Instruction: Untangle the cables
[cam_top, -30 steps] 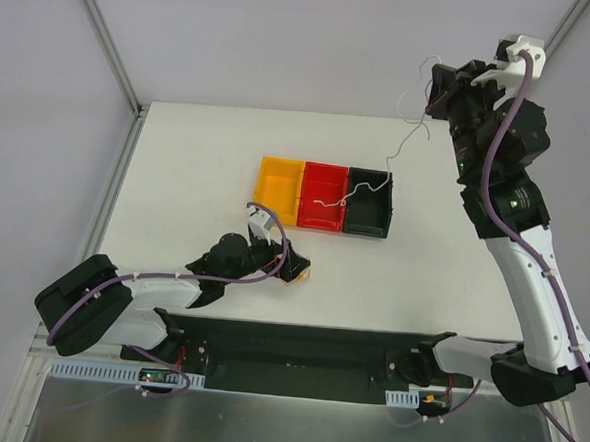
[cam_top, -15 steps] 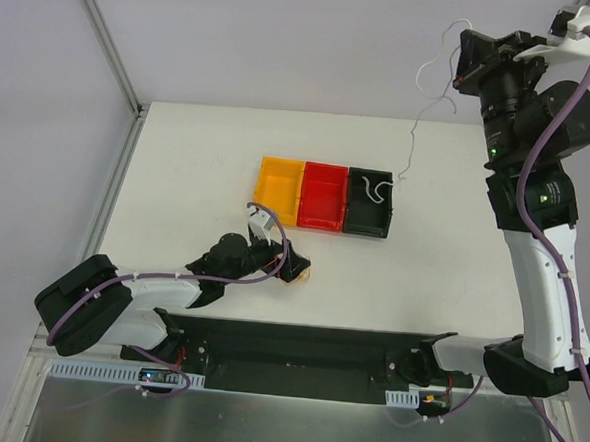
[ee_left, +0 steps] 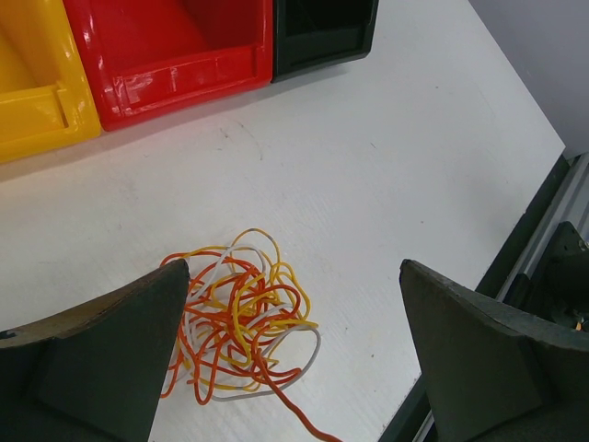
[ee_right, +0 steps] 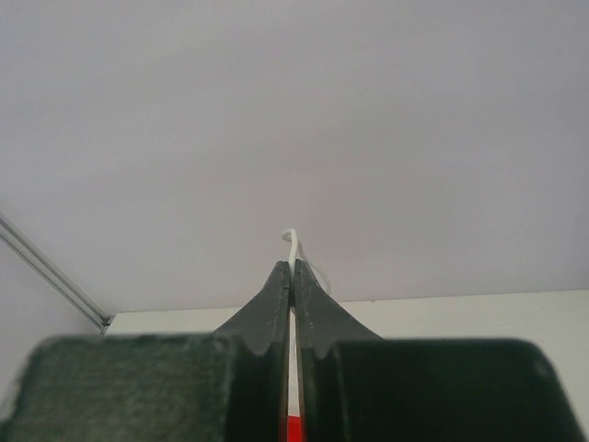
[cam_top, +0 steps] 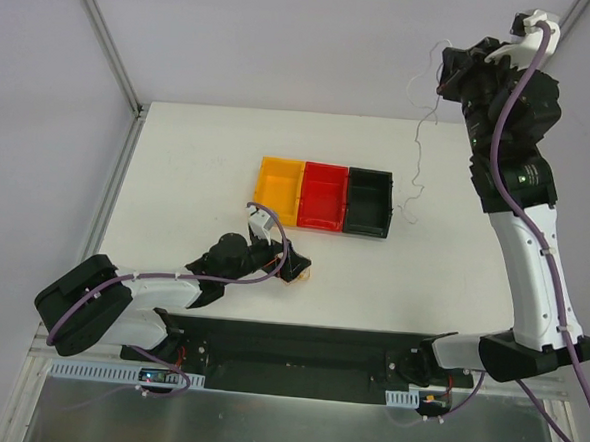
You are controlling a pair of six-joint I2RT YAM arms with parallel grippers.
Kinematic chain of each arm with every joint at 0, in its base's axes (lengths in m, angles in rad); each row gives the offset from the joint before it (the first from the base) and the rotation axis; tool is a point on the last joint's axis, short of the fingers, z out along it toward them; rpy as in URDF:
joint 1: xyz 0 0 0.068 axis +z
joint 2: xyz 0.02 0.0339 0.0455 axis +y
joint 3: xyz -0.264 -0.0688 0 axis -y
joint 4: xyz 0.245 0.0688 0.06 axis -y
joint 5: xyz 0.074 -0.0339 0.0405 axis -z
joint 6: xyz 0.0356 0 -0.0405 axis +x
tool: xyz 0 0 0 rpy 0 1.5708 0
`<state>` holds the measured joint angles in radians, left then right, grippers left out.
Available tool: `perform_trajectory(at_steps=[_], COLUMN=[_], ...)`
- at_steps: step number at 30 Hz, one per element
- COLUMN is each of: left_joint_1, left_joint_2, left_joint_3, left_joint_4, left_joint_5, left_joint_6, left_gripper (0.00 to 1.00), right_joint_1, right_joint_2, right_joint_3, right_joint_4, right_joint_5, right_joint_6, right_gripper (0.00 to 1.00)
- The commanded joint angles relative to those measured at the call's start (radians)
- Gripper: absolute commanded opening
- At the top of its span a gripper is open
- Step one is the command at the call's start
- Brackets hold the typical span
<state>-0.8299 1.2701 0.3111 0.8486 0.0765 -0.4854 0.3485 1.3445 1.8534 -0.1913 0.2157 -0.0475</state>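
A clump of red, orange-yellow and white cables lies on the white table between my left gripper's open fingers. In the top view my left gripper sits low over that clump, which mostly hides under it. My right gripper is raised high at the back right and is shut on a white cable. That cable hangs down to the table right of the black bin. In the right wrist view the jaws are pressed together with the white cable's end poking out at the tips.
Three small bins stand in a row mid-table: yellow, red and black. In the left wrist view the yellow bin and red bin are at the top. A dark rail runs along the table's near edge.
My right gripper moved only a little, still up high with the white cable. The cable's lower end left the red and black bins and now hangs right of the black bin. The left arm stayed still.
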Motion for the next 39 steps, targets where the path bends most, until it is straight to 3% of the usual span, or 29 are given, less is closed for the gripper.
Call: perform_trajectory(at_steps=[1, 15, 24, 39], left_joint_1=[0.000, 0.000, -0.002, 0.000], left_joint_2=[-0.005, 0.002, 0.011, 0.015], left_joint_3=[0.002, 0.005, 0.013, 0.014], left_joint_4=[0.056, 0.056, 0.056, 0.056], left_joint_5=[0.025, 0.032, 0.035, 0.037], left_joint_6=[0.014, 0.016, 0.016, 0.016], left_gripper=[0.98, 0.98, 0.98, 0.98], right_joint_1=[-0.005, -0.008, -0.008, -0.006], right_joint_2=[-0.015, 0.033, 0.059, 0.021], right_joint_3=[0.108, 0.153, 0.354, 0.359], right_joint_4=[0.026, 0.004, -0.040, -0.017], right_joint_5=[-0.021, -0.035, -0.039, -0.044], right_joint_6=[-0.006, -0.012, -0.046, -0.045], right_gripper=[0.01, 0.00, 0.01, 0.01])
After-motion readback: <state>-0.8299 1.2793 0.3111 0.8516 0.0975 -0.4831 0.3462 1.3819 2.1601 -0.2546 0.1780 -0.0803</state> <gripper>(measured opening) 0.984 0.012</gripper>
